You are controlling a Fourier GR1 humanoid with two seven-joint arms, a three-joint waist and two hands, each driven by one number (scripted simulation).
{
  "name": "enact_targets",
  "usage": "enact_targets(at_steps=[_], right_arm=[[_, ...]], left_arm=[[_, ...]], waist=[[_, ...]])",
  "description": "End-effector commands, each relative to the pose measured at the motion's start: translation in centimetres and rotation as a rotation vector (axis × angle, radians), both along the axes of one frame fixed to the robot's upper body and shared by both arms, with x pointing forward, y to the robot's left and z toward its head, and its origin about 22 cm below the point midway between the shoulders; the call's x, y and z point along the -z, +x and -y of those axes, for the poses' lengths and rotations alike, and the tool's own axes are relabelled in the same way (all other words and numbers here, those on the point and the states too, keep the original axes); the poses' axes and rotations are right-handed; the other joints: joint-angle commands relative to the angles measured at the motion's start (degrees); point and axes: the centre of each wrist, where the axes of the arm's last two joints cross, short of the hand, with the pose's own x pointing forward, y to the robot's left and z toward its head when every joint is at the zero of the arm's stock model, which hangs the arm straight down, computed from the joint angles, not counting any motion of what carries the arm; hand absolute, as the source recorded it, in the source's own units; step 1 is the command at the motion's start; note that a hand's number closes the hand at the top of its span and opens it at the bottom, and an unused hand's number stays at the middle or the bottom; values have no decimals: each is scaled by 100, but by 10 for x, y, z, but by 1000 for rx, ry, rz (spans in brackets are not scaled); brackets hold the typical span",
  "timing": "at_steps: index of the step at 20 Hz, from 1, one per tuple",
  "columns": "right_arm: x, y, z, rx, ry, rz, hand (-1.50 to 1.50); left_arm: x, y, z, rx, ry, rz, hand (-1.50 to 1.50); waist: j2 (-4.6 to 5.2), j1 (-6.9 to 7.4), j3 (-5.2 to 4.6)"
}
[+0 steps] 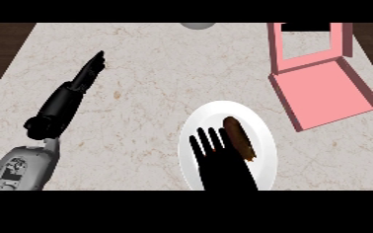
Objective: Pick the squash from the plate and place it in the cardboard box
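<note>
Pale marble fills most of the view: the counter [146, 94] is a beige stone top with faint veining, and dark wood shows past its far corners. At the right sits the box [320, 96], pink in colour (the task calls it cardboard), lying open with its shallow tray toward the near side and its lid frame standing at the far side. Nothing shows inside it.

Near the middle of the lower edge lies the white plate [227, 153], round though it looks taller than wide. The left forearm [33, 165] comes in from the lower left corner, grey at the base and black above, and ends in the left hand [89, 71], which rests over bare counter well apart from the plate, its fingers straight and together, holding nothing.

The right hand [226, 170] covers the near half of the plate, its fingers [207, 140] straight and spread, pointing away from the robot and closed on nothing. Just beside them, on the right half of the plate, lies the squash [239, 137], a small brown oblong thing, tilted; whether the fingers touch it cannot be told. A grey rounded object [197, 25] peeks in at the counter's far edge.
</note>
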Motion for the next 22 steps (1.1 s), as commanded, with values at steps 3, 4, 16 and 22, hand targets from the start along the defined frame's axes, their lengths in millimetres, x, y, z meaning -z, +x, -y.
enact_targets(at_steps=[3,4,16,22], right_arm=[[16,2,-15,35,-13,-12,-150],[5,-1,-11,48,-24,-29,-150],[43,14,11,79,-43,-36,-150],[77,25,-8,-75,-15,27,150]], left_arm=[[3,-7,6,8,-14,-13,0],[-10,3,9,2,-8,5,0],[8,0,12,-3,11,16,0],[16,5,3,16,0,-20,0]], waist=[[1,10,1],[0,-5,0],[2,-7,1],[14,17,2]])
